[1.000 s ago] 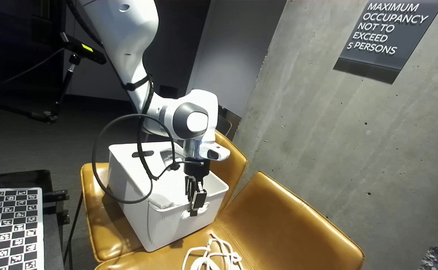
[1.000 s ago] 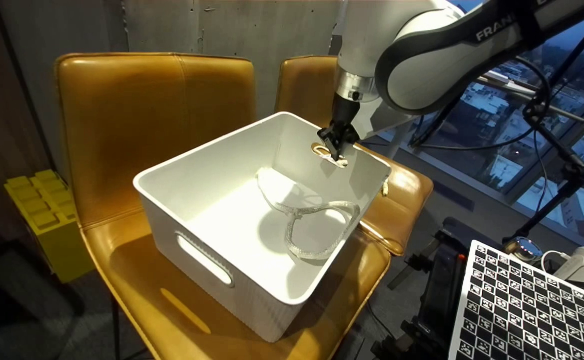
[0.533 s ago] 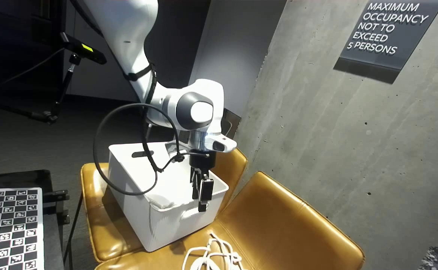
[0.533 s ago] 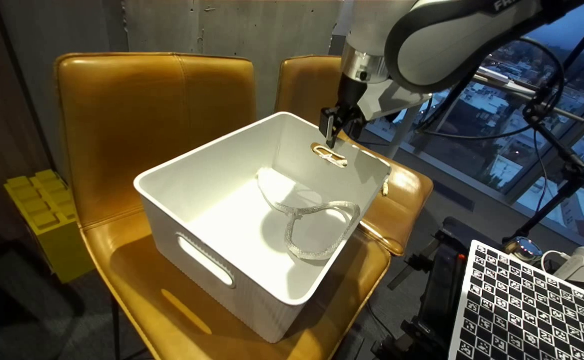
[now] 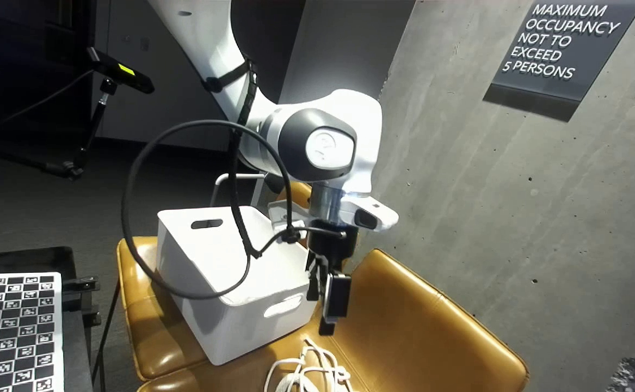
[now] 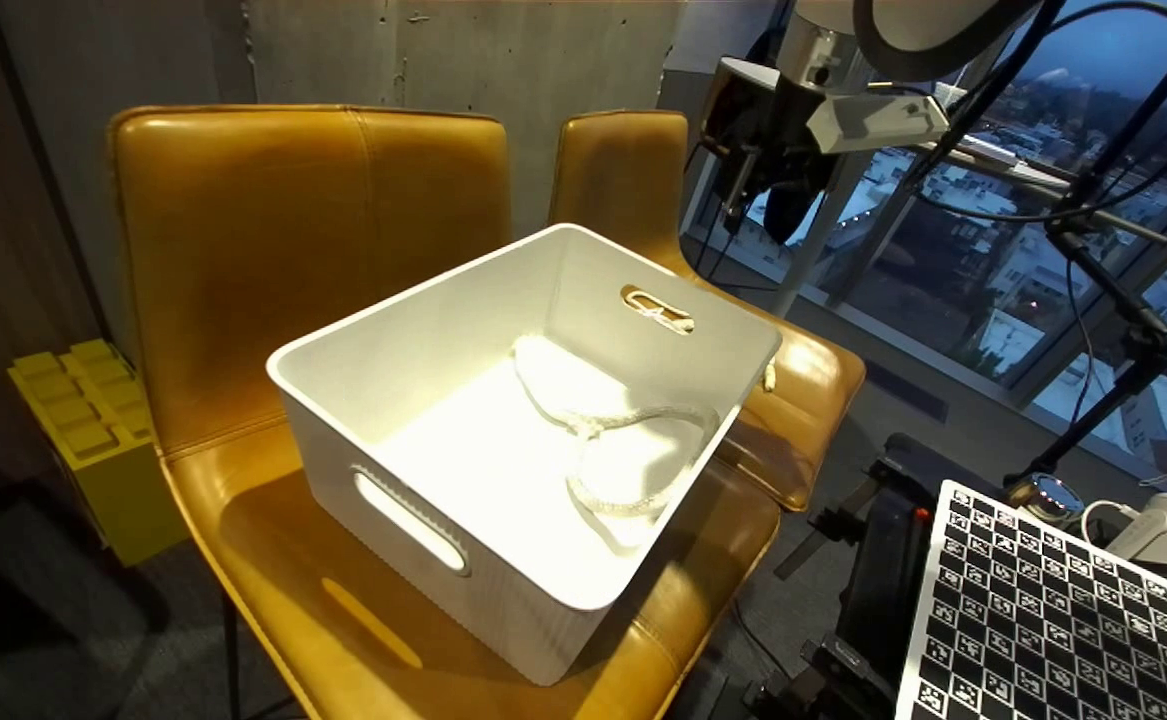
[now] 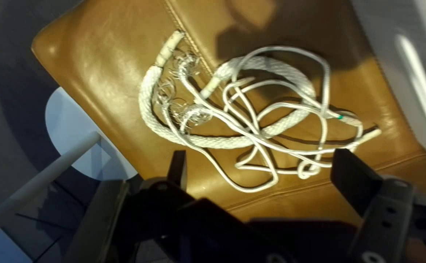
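We are hovering the spread, empty tool (image 7: 262, 170) above white ropes (image 7: 220, 141) — they are sprawling between the edge of the surface (image 7: 99, 65) and the bin (image 5: 252, 329), presumably because they are limp.

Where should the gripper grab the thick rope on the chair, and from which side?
Probably from above, with the open gripper straddling the thick rope at its left bend in the wrist view: there it seems to rest on the seat, uncrossed by the thin cords.
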{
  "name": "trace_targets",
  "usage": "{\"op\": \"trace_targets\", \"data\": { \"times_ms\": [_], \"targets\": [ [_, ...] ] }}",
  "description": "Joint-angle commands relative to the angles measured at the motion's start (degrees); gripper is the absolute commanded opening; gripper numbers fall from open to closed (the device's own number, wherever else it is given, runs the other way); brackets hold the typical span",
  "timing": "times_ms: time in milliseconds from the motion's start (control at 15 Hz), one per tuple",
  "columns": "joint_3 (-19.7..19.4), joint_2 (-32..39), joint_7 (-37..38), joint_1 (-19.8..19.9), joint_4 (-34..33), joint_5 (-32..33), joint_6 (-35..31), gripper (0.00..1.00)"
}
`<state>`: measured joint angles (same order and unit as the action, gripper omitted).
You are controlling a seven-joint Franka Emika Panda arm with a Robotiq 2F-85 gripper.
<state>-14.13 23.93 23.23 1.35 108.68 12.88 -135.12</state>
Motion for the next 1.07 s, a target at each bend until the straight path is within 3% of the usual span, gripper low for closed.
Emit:
{"op": "trace_targets", "data": {
  "times_ms": [0,333,600,1000],
  "targets": [
    [-0.5,2.8,-5.6,6.2,-1.1,-2.9,-0.6,1.0],
    [-1.7,9.9,-9.2,11.6,-2.8,-2.8,-4.7,1.0],
    [-2.5,18.0,-9.8,12.3,-8.1,-2.4,-6.9,1.0],
    [-3.9,28.6,-9.9,12.6,-18.9,-2.6,-4.9,1.0]
  ]
}}
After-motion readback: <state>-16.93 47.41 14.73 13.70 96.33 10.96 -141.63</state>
